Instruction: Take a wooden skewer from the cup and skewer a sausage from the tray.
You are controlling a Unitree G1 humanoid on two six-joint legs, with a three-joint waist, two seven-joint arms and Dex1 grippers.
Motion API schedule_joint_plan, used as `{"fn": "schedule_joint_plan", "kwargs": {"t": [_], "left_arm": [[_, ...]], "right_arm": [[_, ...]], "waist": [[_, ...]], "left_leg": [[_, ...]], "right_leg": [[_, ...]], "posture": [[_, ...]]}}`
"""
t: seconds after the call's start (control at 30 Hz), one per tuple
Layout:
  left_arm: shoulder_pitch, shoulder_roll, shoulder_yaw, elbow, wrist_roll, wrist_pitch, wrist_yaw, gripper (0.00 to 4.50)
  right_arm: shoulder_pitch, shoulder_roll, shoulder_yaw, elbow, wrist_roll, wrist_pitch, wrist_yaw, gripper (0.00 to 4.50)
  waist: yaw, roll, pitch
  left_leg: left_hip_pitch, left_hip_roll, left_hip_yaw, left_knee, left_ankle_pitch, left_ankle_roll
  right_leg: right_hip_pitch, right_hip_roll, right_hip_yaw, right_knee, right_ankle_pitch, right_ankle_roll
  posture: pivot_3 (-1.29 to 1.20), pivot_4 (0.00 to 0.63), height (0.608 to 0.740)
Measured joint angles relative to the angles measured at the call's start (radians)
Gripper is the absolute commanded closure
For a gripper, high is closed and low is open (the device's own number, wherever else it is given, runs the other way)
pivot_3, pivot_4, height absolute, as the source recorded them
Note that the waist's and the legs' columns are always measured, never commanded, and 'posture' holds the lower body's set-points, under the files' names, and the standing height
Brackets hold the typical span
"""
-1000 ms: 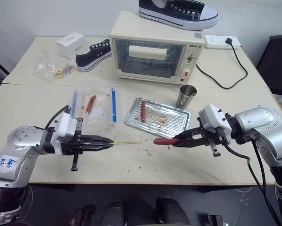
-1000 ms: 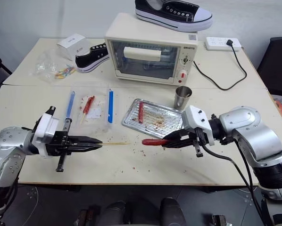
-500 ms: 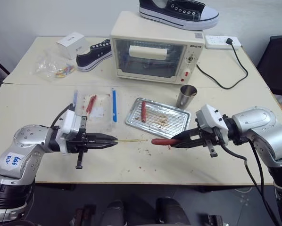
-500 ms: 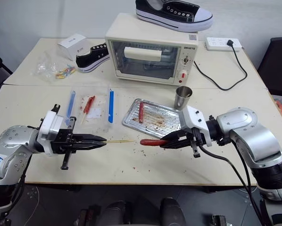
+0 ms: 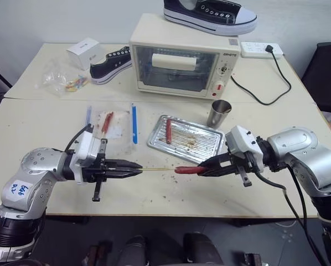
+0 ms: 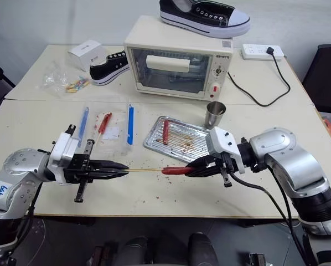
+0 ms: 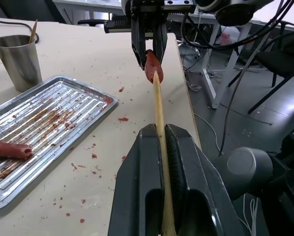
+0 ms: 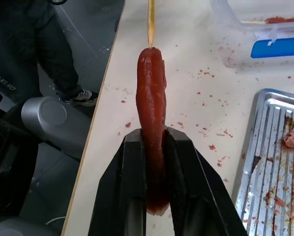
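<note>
1. Closing on each other since a second ago, the skewer (image 5: pixel 157 169) tip is now meeting the sausage (image 5: pixel 186 169) end where a clear gap was showing.
2. Left gripper (image 5: pixel 133 167) is clamping shut on the skewer's rear, pointing it level toward the right; right gripper (image 5: pixel 205 166) is pinching the sausage's rear half, nearly closed, offering its free end toward the left.
3. Both are hanging just above the table (image 5: pixel 38 116) near its front edge, in front of the tray (image 5: pixel 210 145); one more sausage (image 5: pixel 167 131) is lying in the tray, and the cup (image 5: pixel 218 113) is standing just behind it.
4. Judging the step as piercing just beginning: the stick is needing to stay on the sausage's long axis, pushed slowly, with both grips staying firm so the thin stick is not bowing or breaking out through the side.
5. Left wrist view is showing stick and sausage in line, and another stick (image 7: pixel 33 31) leaning in the cup.
6. Right wrist view is showing the tip (image 8: pixel 150 22) touching the sausage's rounded end near its centre.
</note>
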Motion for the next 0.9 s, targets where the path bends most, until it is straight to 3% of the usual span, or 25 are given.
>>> {"fn": "schedule_joint_plan", "kwargs": {"t": [0.9], "left_arm": [[-0.010, -0.012, -0.014, 0.041, 0.002, 0.006, -0.007, 4.50]], "right_arm": [[0.005, 0.000, -0.003, 0.024, 0.001, -0.007, 0.015, 3.98]], "waist": [[0.001, 0.000, 0.000]], "left_leg": [[0.000, 0.000, 0.000, 0.003, 0.000, 0.000]], "right_leg": [[0.000, 0.001, 0.000, 0.001, 0.000, 0.000]], "posture": [[0.00, 0.150, 0.740]]}}
